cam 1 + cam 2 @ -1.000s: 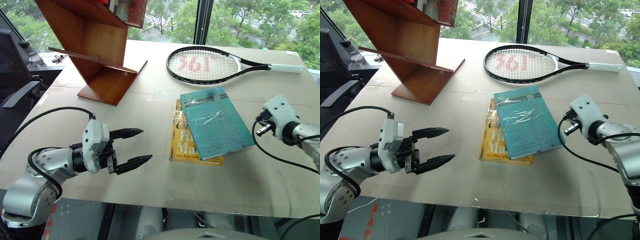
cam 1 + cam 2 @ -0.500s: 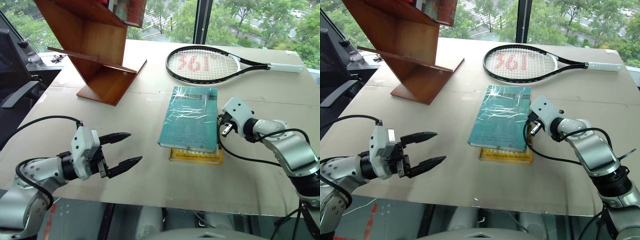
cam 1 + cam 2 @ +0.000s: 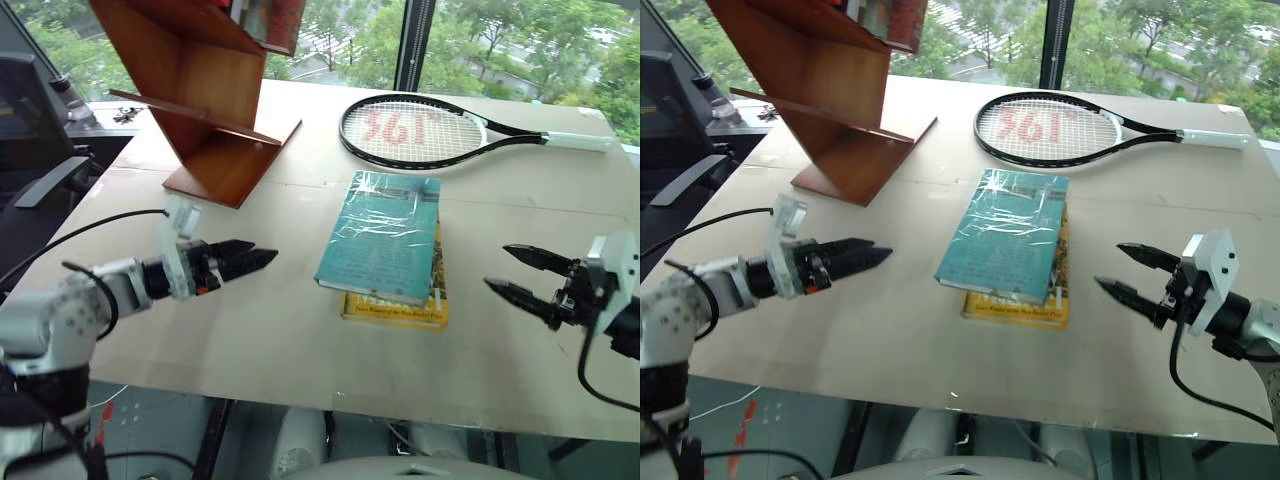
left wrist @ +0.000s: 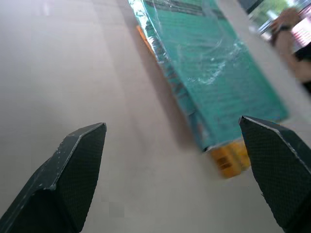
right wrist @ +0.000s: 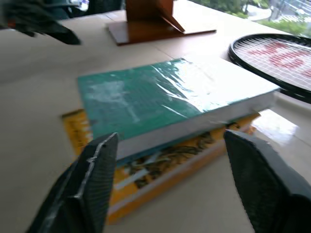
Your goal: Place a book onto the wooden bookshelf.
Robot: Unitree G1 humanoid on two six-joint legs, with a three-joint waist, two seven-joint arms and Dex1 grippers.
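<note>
Both pincers (image 3: 243, 262) (image 3: 520, 272) wide open

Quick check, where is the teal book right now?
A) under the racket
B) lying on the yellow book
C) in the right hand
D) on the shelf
B: the teal book lies flat on the yellow book, with both hands apart from it.

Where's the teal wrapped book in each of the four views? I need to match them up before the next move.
Left eye: the teal book lies mid-table, right of centre.
Right eye: teal book at centre.
Left wrist: teal book upper centre, beyond the open jaws.
Right wrist: teal book at centre, beyond the open jaws.
Shared landmark: the yellow book beneath it.
</note>
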